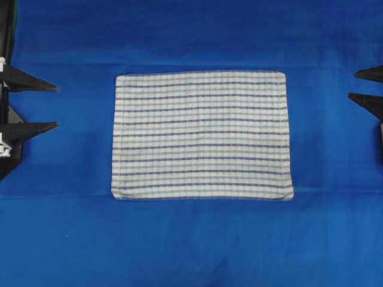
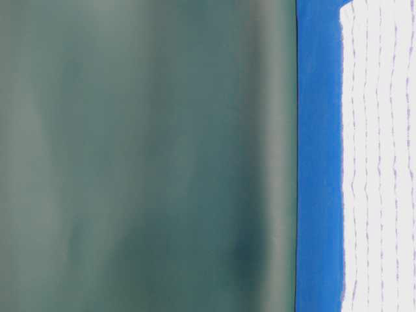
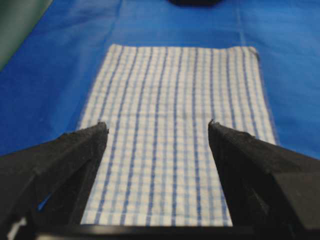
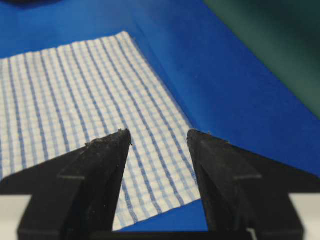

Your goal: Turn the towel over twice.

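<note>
Flat on the blue sheet (image 1: 60,239), the towel (image 1: 201,135) lies between empty, wide-open pincers (image 1: 58,106) (image 1: 353,85).

We see both grippers, left (image 1: 57,107) and right (image 1: 353,85), as matte black with tapered, pointed wedge fingers (image 3: 75,150) of rough, grainy surface and slightly chipped tips, plus white parts at the base behind the fingers.

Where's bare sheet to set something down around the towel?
The rectangular white-and-blue checked woven towel lies flat mid-sheet. The plain blue sheet is bare in wide bands along both long towel edges. Tighter at the short ends: open left gripper and open right gripper sit there.
</note>
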Robot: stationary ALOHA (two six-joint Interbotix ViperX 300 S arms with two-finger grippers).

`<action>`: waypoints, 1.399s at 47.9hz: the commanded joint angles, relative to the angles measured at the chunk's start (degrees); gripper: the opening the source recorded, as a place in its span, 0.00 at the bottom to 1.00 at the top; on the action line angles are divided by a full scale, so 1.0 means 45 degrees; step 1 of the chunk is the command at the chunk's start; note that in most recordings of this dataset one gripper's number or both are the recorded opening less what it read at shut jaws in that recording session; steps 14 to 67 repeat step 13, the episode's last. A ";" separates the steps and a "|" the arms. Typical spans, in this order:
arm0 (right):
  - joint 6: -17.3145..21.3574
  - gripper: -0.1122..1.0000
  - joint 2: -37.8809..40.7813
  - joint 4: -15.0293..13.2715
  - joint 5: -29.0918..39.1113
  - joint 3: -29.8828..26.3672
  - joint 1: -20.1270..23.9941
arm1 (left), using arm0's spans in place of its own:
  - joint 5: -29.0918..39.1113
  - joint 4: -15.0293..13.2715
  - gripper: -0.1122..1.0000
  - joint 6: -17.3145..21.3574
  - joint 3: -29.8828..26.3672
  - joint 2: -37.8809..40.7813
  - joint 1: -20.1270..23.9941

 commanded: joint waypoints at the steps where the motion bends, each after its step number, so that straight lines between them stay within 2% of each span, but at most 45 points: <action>1: 0.0020 0.62 0.0156 -0.0098 0.0000 -0.0156 0.0000 | -0.0039 0.0000 0.80 -0.0020 -0.0137 0.0098 0.0039; 67: 0.0020 0.62 0.0156 -0.0098 0.0000 -0.0137 0.0000 | -0.0020 -0.0020 0.79 -0.0020 -0.0137 0.0098 0.0039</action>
